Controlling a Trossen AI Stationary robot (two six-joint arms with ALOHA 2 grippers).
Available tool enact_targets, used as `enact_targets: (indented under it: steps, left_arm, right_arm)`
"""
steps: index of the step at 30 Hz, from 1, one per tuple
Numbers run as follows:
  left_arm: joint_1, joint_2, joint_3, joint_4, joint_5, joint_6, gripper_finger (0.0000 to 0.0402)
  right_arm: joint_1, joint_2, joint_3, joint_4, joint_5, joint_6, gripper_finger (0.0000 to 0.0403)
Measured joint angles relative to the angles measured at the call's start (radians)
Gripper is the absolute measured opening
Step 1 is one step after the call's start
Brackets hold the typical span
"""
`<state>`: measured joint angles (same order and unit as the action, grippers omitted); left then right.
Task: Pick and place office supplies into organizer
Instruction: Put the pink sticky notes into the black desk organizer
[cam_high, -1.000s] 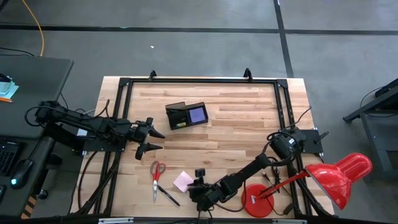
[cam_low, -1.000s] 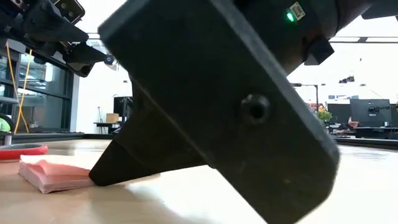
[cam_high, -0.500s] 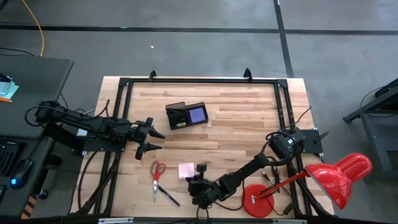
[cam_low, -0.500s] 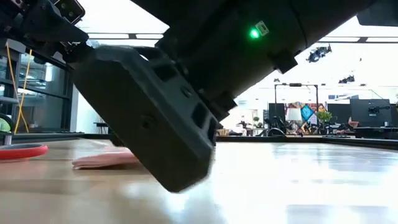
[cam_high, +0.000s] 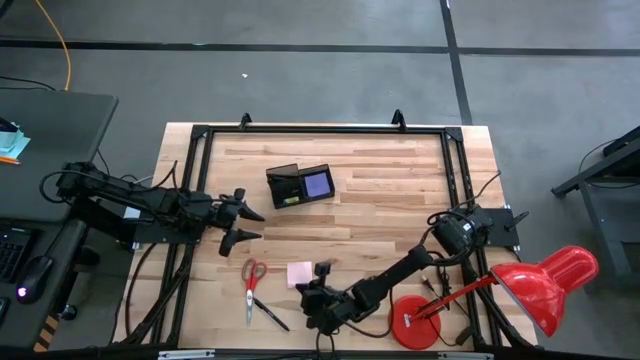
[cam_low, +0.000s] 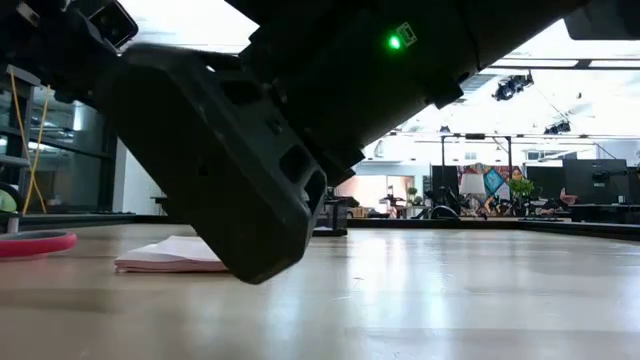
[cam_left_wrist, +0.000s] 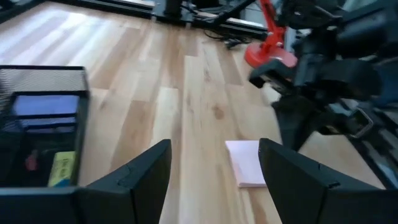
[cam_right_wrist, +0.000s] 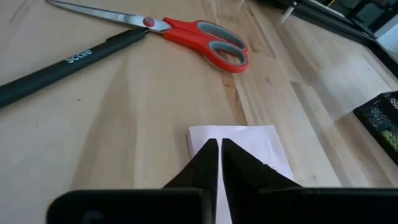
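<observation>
Your right gripper sits low at the near edge of the table, its two fingers pressed together with nothing between them. Their tips hover a little above the table by the pink sticky-note pad, which lies flat on the wood; it is not gripped. In the high view that gripper sits just beside the pad, with the red-handled scissors and a black pen close on the far side of it.

To lift the pad well, you would likely need to part the fingers first, then come down so one finger passes each side of the pad's edge, or tilt to catch a side, since a flat pad gives closed tips nothing to hold. Keep the approach shallow and slow; a push may only slide it toward the scissors.

The organizer stands well apart, toward the far middle of the table; one compartment already holds a purple pad. Your left gripper waits with its fingers spread and empty between pad and organizer, so plan the carry to clear it. The red desk lamp stands near the right arm.
</observation>
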<state>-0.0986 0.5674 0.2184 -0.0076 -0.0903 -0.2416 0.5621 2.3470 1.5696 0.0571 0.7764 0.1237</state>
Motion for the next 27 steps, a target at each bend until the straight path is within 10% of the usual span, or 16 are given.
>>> enact_targets:
  steps: [16,27]
  left_arm:
    - [0.000,0.000,0.000,0.005,-0.034,-0.018,0.0230]
    - [0.000,0.000,0.000,0.003,-0.034,-0.018,0.0230]
  right_arm:
    - [-0.040,-0.006,0.002,-0.110,-0.080,-0.187,0.0201]
    - [-0.077,-0.010,0.003,-0.155,-0.153,-0.092,0.0214]
